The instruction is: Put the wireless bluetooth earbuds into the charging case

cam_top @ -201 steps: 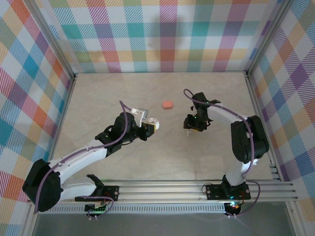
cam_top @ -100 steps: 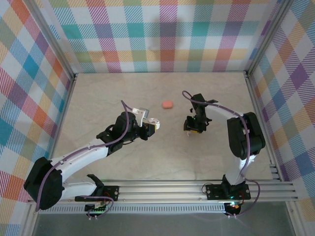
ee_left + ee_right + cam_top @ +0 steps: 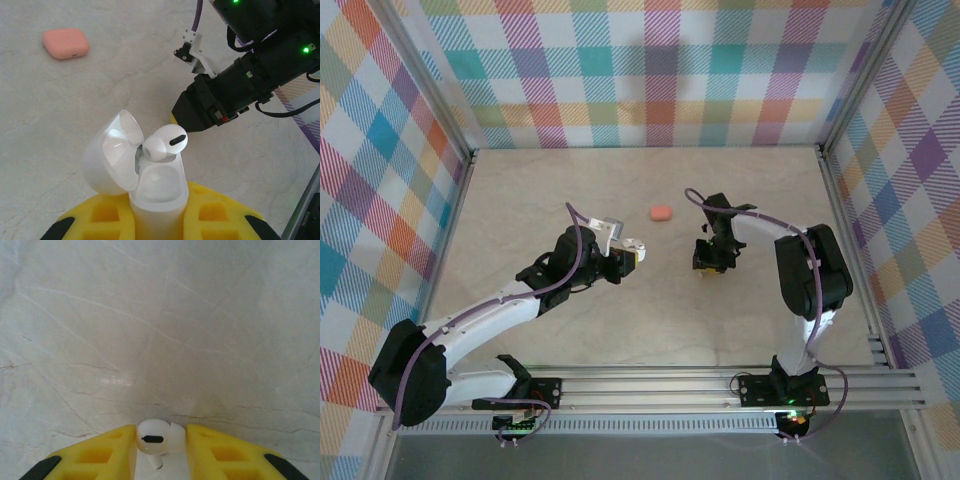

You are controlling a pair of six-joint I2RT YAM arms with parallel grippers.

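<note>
My left gripper [image 3: 630,254] is shut on a white charging case [image 3: 159,197], which it holds upright with the lid [image 3: 111,152] swung open. One white earbud [image 3: 165,142] sits in the case's mouth, its head sticking out. To the right, my right gripper [image 3: 705,264] points down at the table. Its yellow fingers [image 3: 107,450] press on both sides of a second white earbud [image 3: 155,436] that lies on the marble surface with its stem towards the camera. A salmon-pink case [image 3: 661,213] lies shut on the table between and beyond the two grippers.
The marble-patterned table [image 3: 560,185] is boxed in by plaid walls with aluminium posts at the corners. In the left wrist view the right arm's black wrist [image 3: 240,90] hangs close beyond the white case.
The right gripper's fingers have drawn in around the white earbud, and that wrist has come down a little towards the table. The left arm and the case have stayed put.
</note>
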